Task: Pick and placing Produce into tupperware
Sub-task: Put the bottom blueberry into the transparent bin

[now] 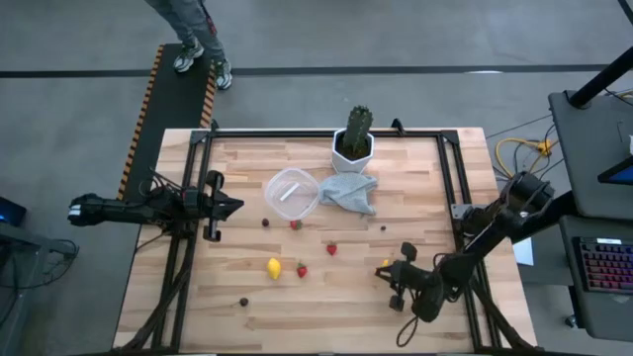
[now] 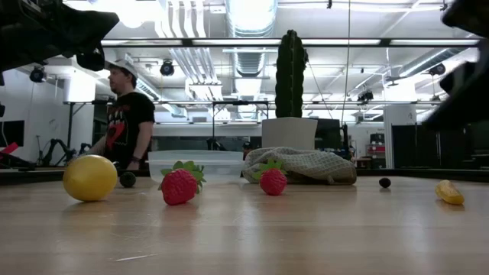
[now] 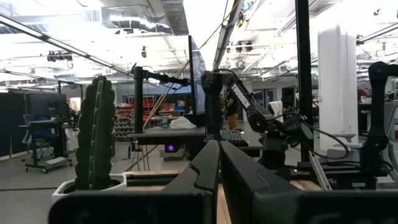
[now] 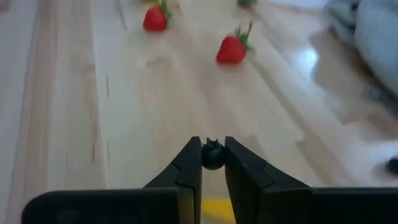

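Observation:
The clear round tupperware (image 1: 291, 193) stands on the table's far middle, beside the cactus's white pot (image 1: 353, 150). The produce lies loose on the wood: a yellow lemon (image 1: 274, 267), red strawberries (image 1: 302, 269) (image 1: 331, 248) (image 1: 296, 224), and dark round pieces (image 1: 266, 222) (image 1: 244, 302) (image 1: 383, 228). My right gripper (image 1: 384, 269) is over the near right of the table, shut on a small dark round berry (image 4: 213, 157), with a yellow piece (image 4: 214, 208) on the table under it. My left gripper (image 1: 235, 206) waits shut at the table's left edge, holding nothing. My right gripper pinches the dark round berry by its two sides (image 4: 213, 160) between its two fingers (image 4: 186, 168). The fingers slant down from the table's near right. The berry looks clear of the wood, above the yellow piece.
A pale blue-grey cloth (image 1: 351, 191) lies crumpled between the pot and the tupperware. The tall green cactus (image 1: 356, 124) rises from the pot. A black frame (image 1: 450, 168) runs along the table's sides. A person (image 2: 126, 118) stands beyond the far edge.

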Tool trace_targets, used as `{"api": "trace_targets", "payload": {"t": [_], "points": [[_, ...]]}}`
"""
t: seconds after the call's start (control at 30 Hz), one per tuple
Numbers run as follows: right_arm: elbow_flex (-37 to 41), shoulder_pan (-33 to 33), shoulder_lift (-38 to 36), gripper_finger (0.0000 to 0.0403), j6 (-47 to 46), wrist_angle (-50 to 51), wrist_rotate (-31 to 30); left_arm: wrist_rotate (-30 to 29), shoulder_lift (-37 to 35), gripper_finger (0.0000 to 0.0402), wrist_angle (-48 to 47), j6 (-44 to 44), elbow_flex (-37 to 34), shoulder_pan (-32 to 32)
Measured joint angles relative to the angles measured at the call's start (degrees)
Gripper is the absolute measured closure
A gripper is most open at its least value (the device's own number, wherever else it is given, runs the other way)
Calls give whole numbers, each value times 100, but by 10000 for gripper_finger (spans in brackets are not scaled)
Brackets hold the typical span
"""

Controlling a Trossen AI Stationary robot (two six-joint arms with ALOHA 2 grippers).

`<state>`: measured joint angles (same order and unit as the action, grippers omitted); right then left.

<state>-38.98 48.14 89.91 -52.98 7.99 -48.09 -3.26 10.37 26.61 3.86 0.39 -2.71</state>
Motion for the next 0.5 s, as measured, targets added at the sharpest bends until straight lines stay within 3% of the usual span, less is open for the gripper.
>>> {"api": "trace_targets", "payload": {"t": [0.27, 0.5], "points": [[0, -747, -613, 359, 1194, -256, 52, 2, -4, 402, 0, -2, 1, 0], [0, -1421, -815, 359, 2699, -1176, 239, 4, -4, 402, 5, -2, -1, -1]]}}
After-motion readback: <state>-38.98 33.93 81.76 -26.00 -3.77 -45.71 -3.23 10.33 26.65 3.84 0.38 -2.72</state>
